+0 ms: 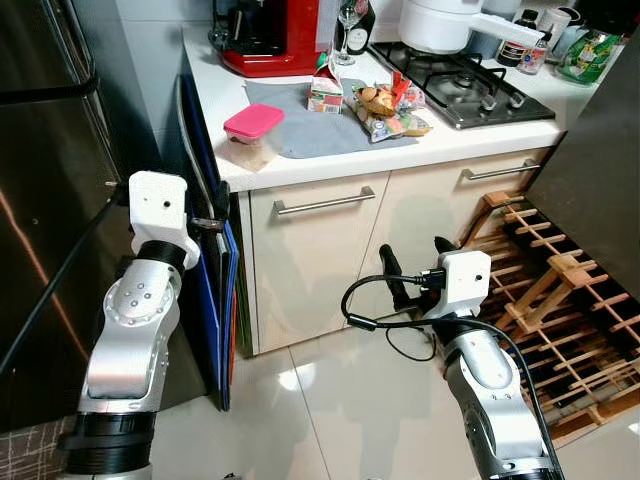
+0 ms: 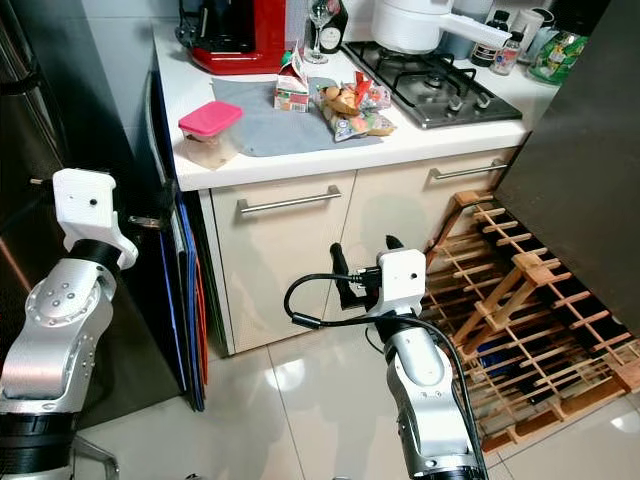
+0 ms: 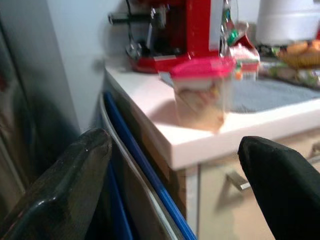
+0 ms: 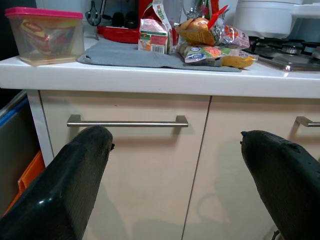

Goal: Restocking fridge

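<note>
Both arms are raised before the cabinets, nothing in hand: the right gripper point(image 4: 175, 165) gapes empty facing the cabinet door, and the left gripper point(image 3: 170, 190) stands parted beside the fridge point(image 1: 45, 200). On the counter's front edge sits the pink-lidded container point(image 1: 252, 133); behind it, on the grey mat point(image 1: 310, 130), lie a carton point(image 1: 325, 92) and snack packets point(image 1: 392, 110). Restocking looks barely begun: everything waits on the counter, and the fridge seems closed.

No legible text. Small carton point(image 4: 154, 35) on grey mat point(image 4: 130, 54): print and barcode patch too small to read. Snack packets point(image 4: 210, 42): blue oval logo, unreadable. Wine bottle label point(image 1: 355, 38): blurred.
</note>
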Robot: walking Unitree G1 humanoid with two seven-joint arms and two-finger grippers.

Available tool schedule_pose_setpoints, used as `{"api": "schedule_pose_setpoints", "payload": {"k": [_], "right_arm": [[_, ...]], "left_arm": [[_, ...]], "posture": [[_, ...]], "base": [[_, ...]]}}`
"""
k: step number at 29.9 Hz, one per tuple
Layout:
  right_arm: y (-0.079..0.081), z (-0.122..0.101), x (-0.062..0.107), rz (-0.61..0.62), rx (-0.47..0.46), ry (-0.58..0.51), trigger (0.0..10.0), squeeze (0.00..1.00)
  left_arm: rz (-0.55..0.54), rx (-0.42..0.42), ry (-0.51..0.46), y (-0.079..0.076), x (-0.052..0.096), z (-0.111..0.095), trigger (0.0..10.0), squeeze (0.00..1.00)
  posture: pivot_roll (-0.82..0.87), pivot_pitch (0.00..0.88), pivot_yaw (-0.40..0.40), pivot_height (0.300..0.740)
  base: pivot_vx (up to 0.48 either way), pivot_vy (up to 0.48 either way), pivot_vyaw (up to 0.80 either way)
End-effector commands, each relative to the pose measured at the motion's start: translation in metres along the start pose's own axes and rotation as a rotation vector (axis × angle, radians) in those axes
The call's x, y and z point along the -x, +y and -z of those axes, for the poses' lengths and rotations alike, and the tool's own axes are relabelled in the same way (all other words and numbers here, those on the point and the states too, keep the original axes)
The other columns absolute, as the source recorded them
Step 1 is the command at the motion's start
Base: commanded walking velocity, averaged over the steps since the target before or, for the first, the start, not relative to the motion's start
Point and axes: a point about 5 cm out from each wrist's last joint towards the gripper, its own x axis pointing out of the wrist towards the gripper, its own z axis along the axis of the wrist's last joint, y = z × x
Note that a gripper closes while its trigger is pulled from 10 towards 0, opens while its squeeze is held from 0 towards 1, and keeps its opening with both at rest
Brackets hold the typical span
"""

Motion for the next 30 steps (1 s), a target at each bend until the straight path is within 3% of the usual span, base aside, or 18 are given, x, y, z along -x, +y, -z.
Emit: {"api": "schedule_pose_setpoints", "payload": {"k": [1, 5, 7, 10, 12, 13, 16, 22, 26, 30], "right_arm": [[-0.002, -0.006, -0.001, 0.003, 0.006, -0.022, 10.0, 0.0], [-0.003, -0.007, 0.0, 0.007, 0.009, -0.024, 10.0, 0.0], [-0.003, -0.01, 0.001, 0.008, 0.025, -0.045, 10.0, 0.0], [-0.007, -0.024, 0.0, 0.029, 0.079, -0.132, 10.0, 0.0], [-0.007, -0.028, 0.0, 0.033, 0.087, -0.151, 10.0, 0.0], [-0.007, -0.04, -0.004, 0.039, 0.111, -0.208, 10.0, 0.0], [-0.009, -0.05, -0.008, 0.059, 0.106, -0.239, 10.0, 0.0], [-0.011, -0.042, -0.009, 0.065, 0.09, -0.203, 10.0, 0.0], [-0.007, -0.039, -0.008, 0.045, 0.088, -0.189, 10.0, 0.0], [-0.006, -0.038, -0.008, 0.045, 0.094, -0.177, 10.0, 0.0]], "left_arm": [[0.019, 0.012, -0.009, -0.005, -0.003, -0.001, 10.0, 0.0], [-0.012, 0.038, -0.091, -0.002, -0.005, -0.015, 10.0, 0.0], [-0.041, 0.016, -0.2, 0.0, -0.004, -0.034, 10.0, 0.0], [-0.036, -0.008, -0.323, -0.002, -0.002, -0.06, 10.0, 0.0], [-0.035, -0.006, -0.343, -0.003, -0.002, -0.064, 10.0, 0.0], [-0.038, -0.002, -0.386, -0.004, -0.001, -0.076, 10.0, 0.0], [-0.037, 0.006, -0.408, -0.005, -0.002, -0.082, 10.0, 0.0], [-0.057, 0.044, -0.391, -0.002, -0.001, -0.08, 10.0, 0.0], [-0.064, 0.085, -0.361, -0.001, -0.001, -0.076, 10.0, 0.0], [-0.049, 0.023, -0.396, -0.005, 0.001, -0.08, 10.0, 0.0]], "posture": [[-0.01, 0.0, -0.037, 0.74], [-0.02, 0.0, -0.036, 0.74], [-0.02, 0.0, -0.037, 0.74], [-0.02, 0.0, -0.041, 0.74], [-0.02, 0.0, -0.041, 0.74], [-0.02, 0.0, -0.041, 0.74], [-0.02, 0.0, -0.042, 0.74], [-0.02, 0.0, -0.044, 0.74], [-0.02, 0.0, -0.046, 0.74], [-0.01, 0.0, -0.046, 0.74]], "base": [[0.0, 0.0, 0.0], [0.474, 0.0, 0.0], [0.48, 0.0, 0.0], [0.48, 0.0, 0.0], [0.48, 0.0, 0.0], [0.48, 0.0, 0.0], [0.48, 0.0, 0.0], [0.472, 0.0, 0.0], [0.067, 0.46, 0.0], [0.0, 0.24, 0.0]]}}
